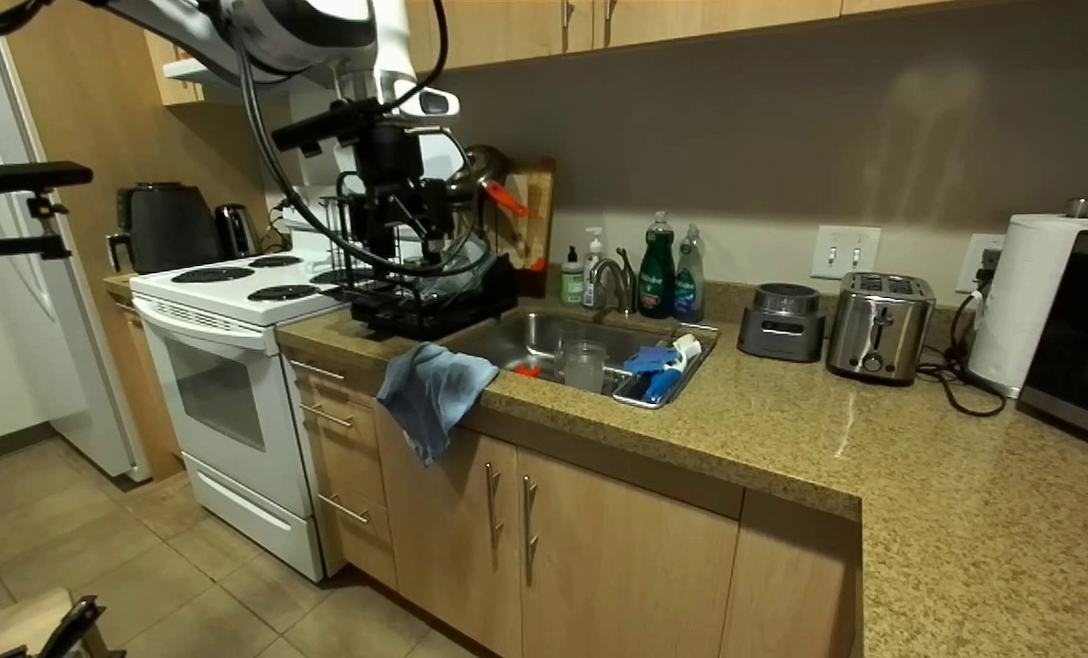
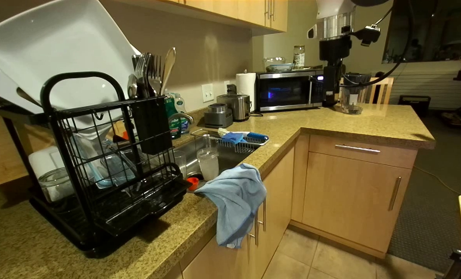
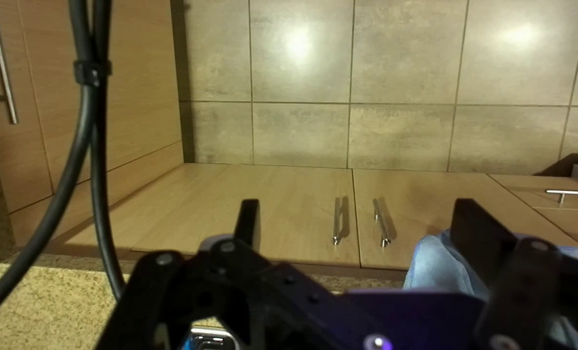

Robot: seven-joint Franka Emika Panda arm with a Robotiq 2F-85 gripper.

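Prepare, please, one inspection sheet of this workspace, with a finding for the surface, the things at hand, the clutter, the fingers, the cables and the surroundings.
Surface: speckled counter with a light reflection on it.
Things at hand: blue cloth drapes over the counter's front edge beside the sink; clear cups in the sink.
Clutter: dish rack loaded with a white dish and cutlery; soap bottles behind the sink.
Fingers: open; between them, nothing seen; apart from the blue cloth.
Cables: black cables, tied together, beside the fingers in the wrist view; a cord by the toaster.
Surroundings: white stove, microwave, wooden cabinets.
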